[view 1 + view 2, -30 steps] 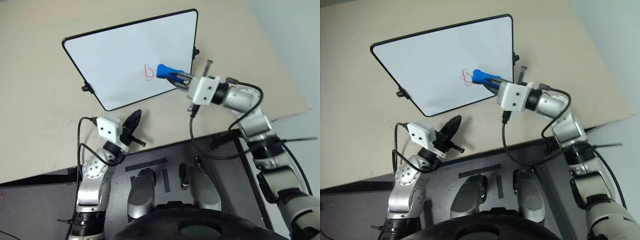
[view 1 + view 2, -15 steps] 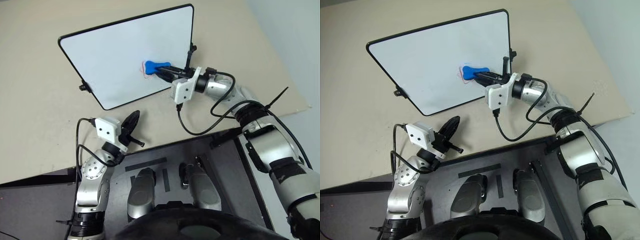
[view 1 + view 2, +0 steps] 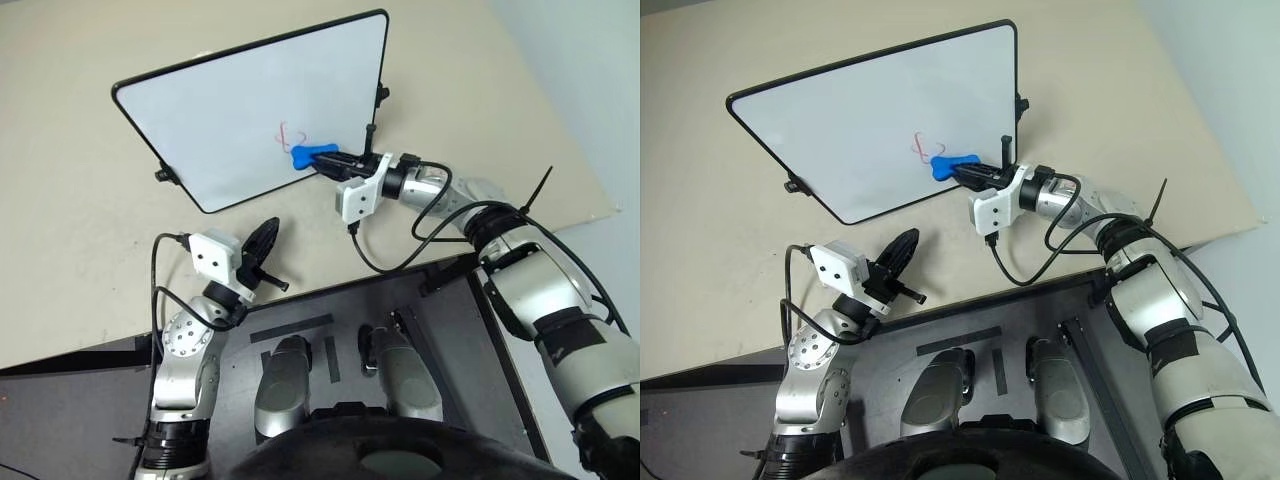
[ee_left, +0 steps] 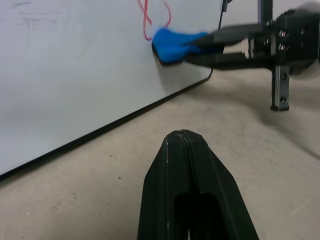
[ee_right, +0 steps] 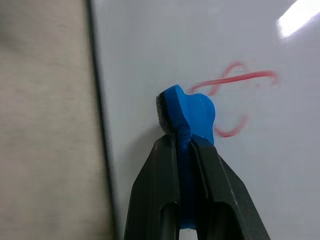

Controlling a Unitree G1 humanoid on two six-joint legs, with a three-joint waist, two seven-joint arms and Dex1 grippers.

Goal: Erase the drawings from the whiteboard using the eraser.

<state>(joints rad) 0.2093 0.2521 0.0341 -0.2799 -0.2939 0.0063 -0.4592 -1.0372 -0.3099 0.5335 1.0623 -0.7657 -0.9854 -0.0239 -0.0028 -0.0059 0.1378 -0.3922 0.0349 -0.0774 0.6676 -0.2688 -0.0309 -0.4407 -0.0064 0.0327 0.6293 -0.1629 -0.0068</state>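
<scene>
Right gripper (image 3: 332,160) presses the eraser (image 3: 308,154) against the whiteboard (image 3: 220,110) on the beige table (image 3: 70,230).

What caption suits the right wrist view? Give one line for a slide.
Right gripper presses the blue eraser against the whiteboard beside the remaining red drawings.

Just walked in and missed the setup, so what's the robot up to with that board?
It is wiping a whiteboard that stands propped on the table. The right gripper is shut on the blue eraser, whose tip rests against the board just below the drawings, a red scribble that is still partly there. The left gripper is shut and holds nothing, hanging over the table in front of the board.
</scene>
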